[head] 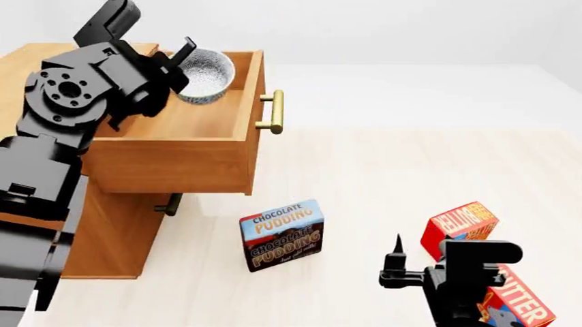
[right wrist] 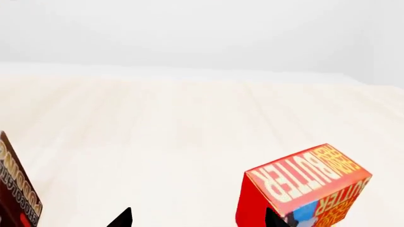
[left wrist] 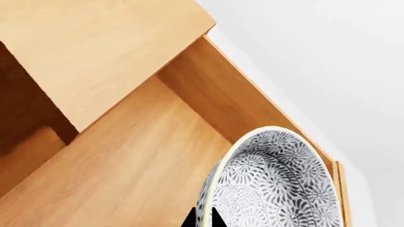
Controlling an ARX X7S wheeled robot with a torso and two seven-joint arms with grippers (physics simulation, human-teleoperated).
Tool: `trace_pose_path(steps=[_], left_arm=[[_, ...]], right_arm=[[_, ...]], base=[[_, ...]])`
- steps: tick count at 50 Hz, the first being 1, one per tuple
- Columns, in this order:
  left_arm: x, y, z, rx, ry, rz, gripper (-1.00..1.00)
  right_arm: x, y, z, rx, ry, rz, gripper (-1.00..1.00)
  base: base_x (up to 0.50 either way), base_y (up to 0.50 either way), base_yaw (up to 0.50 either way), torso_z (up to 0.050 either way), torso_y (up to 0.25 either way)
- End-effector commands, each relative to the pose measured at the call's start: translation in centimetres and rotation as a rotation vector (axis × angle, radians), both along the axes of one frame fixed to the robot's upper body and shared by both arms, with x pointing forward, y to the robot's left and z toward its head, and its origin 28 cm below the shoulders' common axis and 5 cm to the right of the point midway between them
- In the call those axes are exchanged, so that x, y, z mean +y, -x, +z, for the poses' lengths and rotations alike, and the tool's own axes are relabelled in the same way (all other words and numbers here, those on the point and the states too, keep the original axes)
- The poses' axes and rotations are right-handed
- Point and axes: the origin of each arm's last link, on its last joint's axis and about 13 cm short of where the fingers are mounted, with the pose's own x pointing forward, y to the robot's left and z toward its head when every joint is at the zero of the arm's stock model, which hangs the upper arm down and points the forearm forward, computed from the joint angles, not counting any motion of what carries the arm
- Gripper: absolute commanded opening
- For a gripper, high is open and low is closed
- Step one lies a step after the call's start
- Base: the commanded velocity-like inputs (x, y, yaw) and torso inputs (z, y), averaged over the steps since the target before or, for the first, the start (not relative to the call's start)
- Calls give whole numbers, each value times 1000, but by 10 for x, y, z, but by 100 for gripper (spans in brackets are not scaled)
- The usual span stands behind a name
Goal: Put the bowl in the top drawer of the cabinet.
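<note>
The white, grey-patterned bowl (head: 206, 73) (left wrist: 277, 182) hangs tilted over the inside of the pulled-out top drawer (head: 173, 160), close to its side wall (left wrist: 221, 99). My left gripper (head: 182, 67) (left wrist: 205, 220) is shut on the bowl's rim, one fingertip on each side of it. Whether the bowl touches the drawer floor (left wrist: 126, 161) I cannot tell. The light wooden cabinet (head: 105, 235) stands at the left in the head view. My right gripper (head: 400, 262) (right wrist: 198, 220) is open and low over the floor, with nothing between its fingers.
The drawer's brass handle (head: 271, 111) juts toward the floor area; the lower drawer's handle (head: 169, 204) shows beneath. A chocolate pudding box (head: 282, 235) (right wrist: 16, 194) stands in front of the cabinet. A red butter box (head: 459, 228) (right wrist: 309, 184) sits beside the right gripper, another butter box (head: 518, 303) lies under that arm.
</note>
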Motion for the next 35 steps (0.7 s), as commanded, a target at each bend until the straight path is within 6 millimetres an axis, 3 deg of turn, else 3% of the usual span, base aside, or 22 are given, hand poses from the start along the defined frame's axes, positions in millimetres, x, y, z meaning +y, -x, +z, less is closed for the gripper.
trace_pose_path(steps=[1,35], left_arm=[[2,-8,-14,31,32,27,-100],[11,-8,-18,41,68,80,-100]], right_arm=[[0,0,-3,13,8,6,100],[1,-1,-8,34,20,32,100]], base=[[0,0,0,0,0],[0,0,0,0,0]])
